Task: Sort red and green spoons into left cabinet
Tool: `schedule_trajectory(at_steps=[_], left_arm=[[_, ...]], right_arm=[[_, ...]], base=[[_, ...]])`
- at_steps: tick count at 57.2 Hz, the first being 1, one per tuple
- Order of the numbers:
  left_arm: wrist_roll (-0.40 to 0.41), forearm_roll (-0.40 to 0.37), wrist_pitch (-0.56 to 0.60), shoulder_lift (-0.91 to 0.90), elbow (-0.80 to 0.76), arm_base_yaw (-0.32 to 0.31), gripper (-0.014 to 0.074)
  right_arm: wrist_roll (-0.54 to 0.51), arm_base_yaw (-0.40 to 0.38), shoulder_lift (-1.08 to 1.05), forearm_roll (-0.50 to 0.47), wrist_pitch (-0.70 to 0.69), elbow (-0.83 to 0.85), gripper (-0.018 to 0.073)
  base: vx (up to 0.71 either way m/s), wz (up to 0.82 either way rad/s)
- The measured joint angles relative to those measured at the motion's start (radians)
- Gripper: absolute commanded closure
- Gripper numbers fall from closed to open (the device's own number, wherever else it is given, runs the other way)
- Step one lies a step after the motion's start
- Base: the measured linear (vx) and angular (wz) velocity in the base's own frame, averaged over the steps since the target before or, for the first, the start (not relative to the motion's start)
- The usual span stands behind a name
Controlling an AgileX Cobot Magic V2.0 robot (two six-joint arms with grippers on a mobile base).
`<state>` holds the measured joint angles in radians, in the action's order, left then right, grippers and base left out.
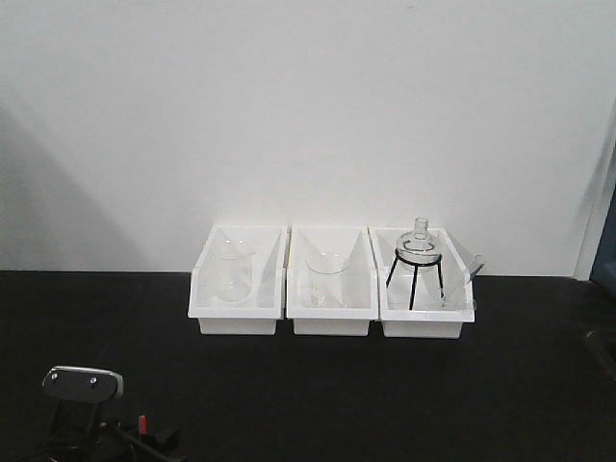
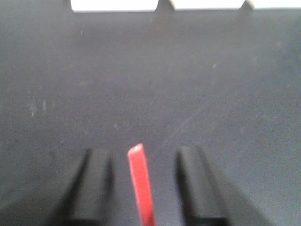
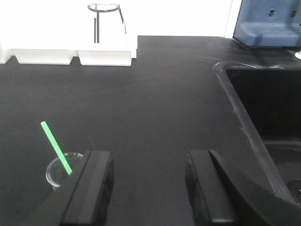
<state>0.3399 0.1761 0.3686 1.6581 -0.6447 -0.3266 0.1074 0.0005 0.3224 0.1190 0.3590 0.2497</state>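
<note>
A black countertop (image 1: 308,385) fills the lower half of the front view beneath a plain white wall (image 1: 289,96). In the right wrist view a sunken sink basin (image 3: 263,94) takes up the right side of the frame, with a blue unit (image 3: 268,23) in the upper right corner. Three white bins (image 1: 330,322) stand in a row against the wall at centre frame. The right-hand one holds a black tripod (image 1: 416,274) topped by a clear flask (image 1: 421,239). The left gripper (image 2: 143,154) sits at the bottom of its wrist view with its jaws apart. The red spoon (image 2: 141,183) rises between them from the bottom edge, with a gap on either side. The right gripper (image 3: 150,157) is likewise spread wide and grips nothing. Just left of it, at lower left, the green spoon (image 3: 55,147) leans in a clear beaker (image 3: 55,172).
</note>
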Motion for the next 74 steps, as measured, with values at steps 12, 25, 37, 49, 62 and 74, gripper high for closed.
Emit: schedule_trajectory(at_steps=[12, 25, 37, 49, 62, 74], left_arm=[[0.000, 0.000, -0.001, 0.000, 0.000, 0.000, 0.0484], [0.000, 0.000, 0.000, 0.000, 0.000, 0.000, 0.0571], [0.000, 0.000, 0.000, 0.000, 0.000, 0.000, 0.0596], [0.000, 0.000, 0.000, 0.000, 0.000, 0.000, 0.0594], [0.000, 0.000, 0.000, 0.000, 0.000, 0.000, 0.0594], [0.000, 0.000, 0.000, 0.000, 0.000, 0.000, 0.0594]], right_arm=[[-0.004, 0.000, 0.051, -0.042, -0.042, 0.000, 0.0143], [-0.094, 0.000, 0.259, -0.129, -0.134, 0.001, 0.0143], [-0.195, 0.000, 0.491, -0.182, -0.259, 0.052, 0.0143], [-0.217, 0.021, 0.676, -0.185, -0.313, 0.159, 0.0143], [-0.255, 0.210, 0.829, -0.147, -0.351, 0.235, 0.0143], [-0.277, 0.296, 0.923, -0.128, -0.424, 0.237, 0.0143]], base=[[0.00, 0.00], [0.00, 0.00], [0.00, 0.00], [0.00, 0.00], [0.00, 0.00], [0.00, 0.00]])
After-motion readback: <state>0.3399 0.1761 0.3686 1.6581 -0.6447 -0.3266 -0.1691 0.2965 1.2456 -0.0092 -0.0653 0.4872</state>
